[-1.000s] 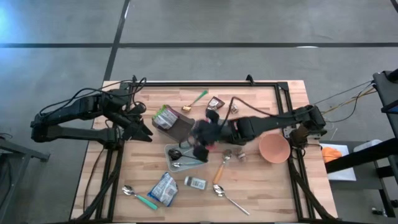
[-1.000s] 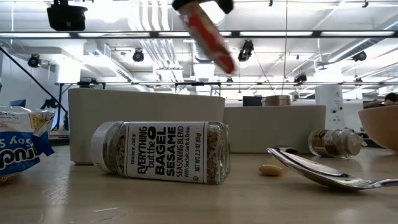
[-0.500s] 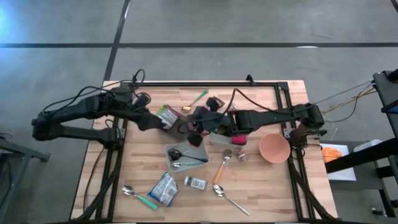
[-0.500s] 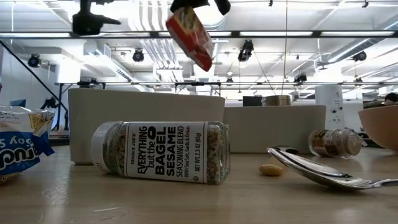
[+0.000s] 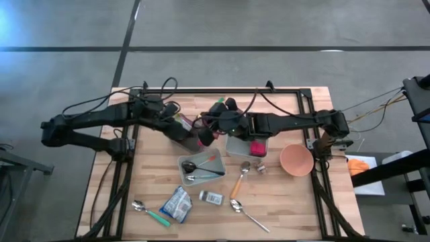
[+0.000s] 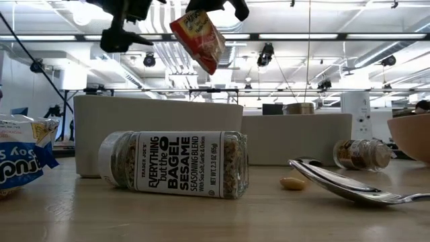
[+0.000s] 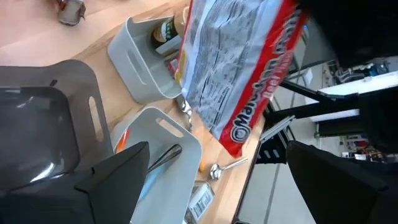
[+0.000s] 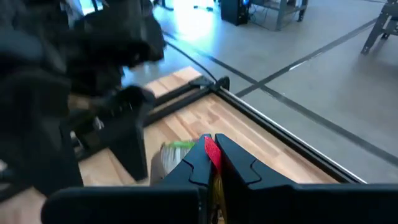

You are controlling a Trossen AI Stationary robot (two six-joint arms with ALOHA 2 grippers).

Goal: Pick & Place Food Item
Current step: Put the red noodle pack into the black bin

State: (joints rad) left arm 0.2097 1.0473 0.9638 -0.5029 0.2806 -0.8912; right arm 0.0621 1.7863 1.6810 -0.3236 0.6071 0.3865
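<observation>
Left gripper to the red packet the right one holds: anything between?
Nothing. Left wrist view shows open air between the open left gripper and the red packet.

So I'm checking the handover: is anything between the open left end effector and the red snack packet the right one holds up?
Nothing visible. The left end effector hangs open in the air beside the red snack packet, which the right end effector pinches from above. The left wrist view shows only open space up to the packet.

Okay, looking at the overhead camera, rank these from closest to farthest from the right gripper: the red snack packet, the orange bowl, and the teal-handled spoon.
From the right gripper, shut at mid-table:
1. Red snack packet: pinched in its fingers, held above the table.
2. Orange bowl: near the table's right edge, by the right arm's base.
3. Teal-handled spoon: at the front left corner, beside the blue-and-white bag.
</observation>
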